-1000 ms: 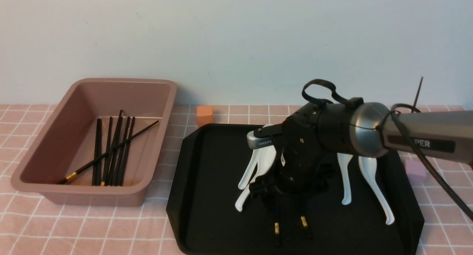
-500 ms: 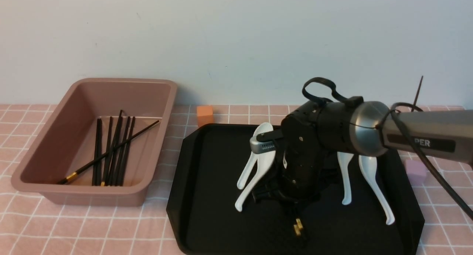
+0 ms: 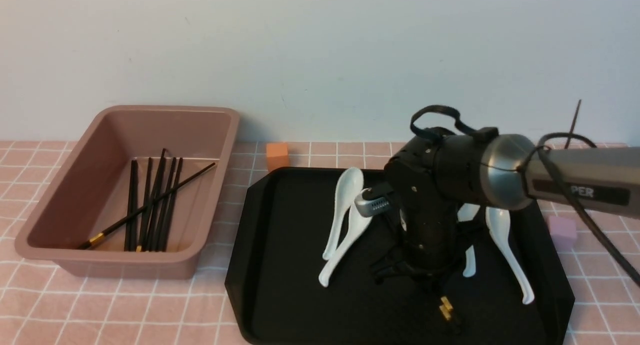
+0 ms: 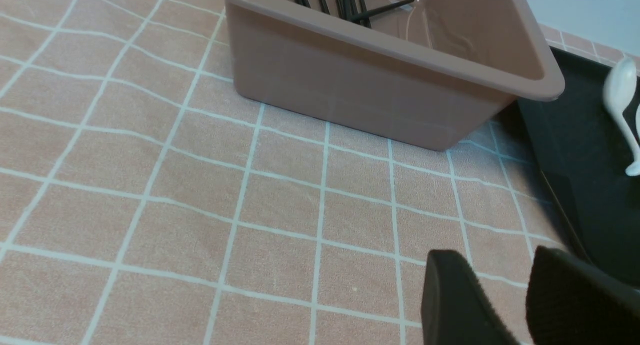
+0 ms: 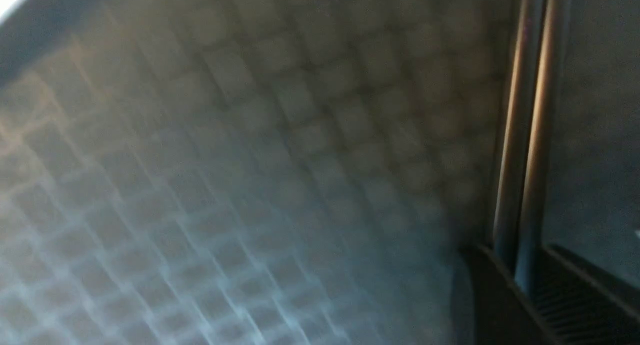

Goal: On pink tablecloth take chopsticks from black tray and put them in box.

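My right gripper [image 3: 434, 281] points down over the black tray [image 3: 290, 265] and is shut on a pair of black chopsticks [image 3: 445, 306], whose gold bands stick out below it. In the right wrist view both chopsticks [image 5: 530, 135] lie side by side between the jaws of the right gripper [image 5: 522, 280]. Whether they still touch the tray I cannot tell. The dusty-pink box [image 3: 115, 130] stands to the left on the pink tablecloth [image 3: 150, 310], with several chopsticks [image 3: 150, 205] inside. My left gripper [image 4: 505, 290] hovers open over the cloth near the box [image 4: 390, 80], empty.
White spoons [image 3: 345, 220] lie on the tray, two left of the right gripper and two to its right [image 3: 505, 250]. An orange cube [image 3: 277, 155] sits behind the tray and a lilac cube [image 3: 562, 232] at its right edge. A pale wall closes the back.
My right gripper has shut on the two chopsticks, drawing their gold ends together, and has shifted to the right across the tray with them. The box has not moved.
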Controlling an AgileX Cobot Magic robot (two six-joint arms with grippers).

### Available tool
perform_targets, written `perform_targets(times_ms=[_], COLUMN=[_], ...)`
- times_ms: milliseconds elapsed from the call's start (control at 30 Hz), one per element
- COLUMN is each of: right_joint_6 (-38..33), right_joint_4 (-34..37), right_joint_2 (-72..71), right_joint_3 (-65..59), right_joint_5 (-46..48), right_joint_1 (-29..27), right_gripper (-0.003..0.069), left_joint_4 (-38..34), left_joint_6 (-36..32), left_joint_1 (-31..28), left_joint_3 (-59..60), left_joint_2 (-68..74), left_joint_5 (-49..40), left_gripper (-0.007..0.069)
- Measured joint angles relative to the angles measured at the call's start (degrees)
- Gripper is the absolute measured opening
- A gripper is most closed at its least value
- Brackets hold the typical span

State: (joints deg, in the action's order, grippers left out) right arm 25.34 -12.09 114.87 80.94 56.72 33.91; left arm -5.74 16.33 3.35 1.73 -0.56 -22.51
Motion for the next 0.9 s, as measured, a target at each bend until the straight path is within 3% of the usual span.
perform_targets(times_ms=[267, 467, 700, 900], right_joint_6=[0.00, -5.85, -16.47, -18.24], right_joint_4=[-1.16, 10.10, 24.84, 27.95], right_joint_2=[-10.62, -14.00, -1.57, 12.98], right_joint_3=[0.04, 7.67, 25.72, 39.10], right_joint_5=[4.07, -4.80, -20.17, -28.34], right_joint_1=[0.00, 3.51, 10.53, 12.22], right_gripper=[0.0136, 0.0136, 0.0136, 0.0136], left_joint_4=[0.00, 0.00, 0.00, 0.00], left_joint_6=[0.00, 0.00, 0.00, 0.00], left_joint_1=[0.00, 0.00, 0.00, 0.00], left_joint_3=[0.00, 0.00, 0.00, 0.00], left_joint_2=[0.00, 0.00, 0.00, 0.00], left_joint_5=[0.00, 0.00, 0.00, 0.00], left_gripper=[0.0239, 0.0239, 0.0239, 0.0239])
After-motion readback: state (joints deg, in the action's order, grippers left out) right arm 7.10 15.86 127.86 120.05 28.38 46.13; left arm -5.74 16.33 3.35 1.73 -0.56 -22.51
